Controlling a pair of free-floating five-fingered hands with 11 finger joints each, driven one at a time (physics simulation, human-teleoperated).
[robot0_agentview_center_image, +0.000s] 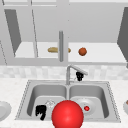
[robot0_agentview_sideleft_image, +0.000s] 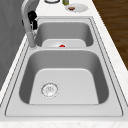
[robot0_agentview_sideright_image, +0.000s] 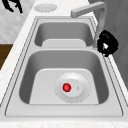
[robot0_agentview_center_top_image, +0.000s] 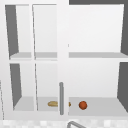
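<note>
Right hand (robot0_agentview_center_image: 79, 76) curled, empty, beside faucet (robot0_agentview_center_image: 71, 71) at sink's (robot0_agentview_center_image: 110, 100) back rim; left hand (robot0_agentview_center_image: 41, 111) relaxed, empty, above front edge, basins between.

Red ball (robot0_agentview_center_image: 67, 114) cut by bottom edge; hides right basin plate (robot0_agentview_center_image: 80, 103) partly.

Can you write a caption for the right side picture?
Black hand by the faucet; small red ball on a plate.

black hand (robot0_agentview_center_image: 79, 75), grey faucet (robot0_agentview_center_image: 72, 71), red ball (robot0_agentview_center_image: 67, 115)
</note>
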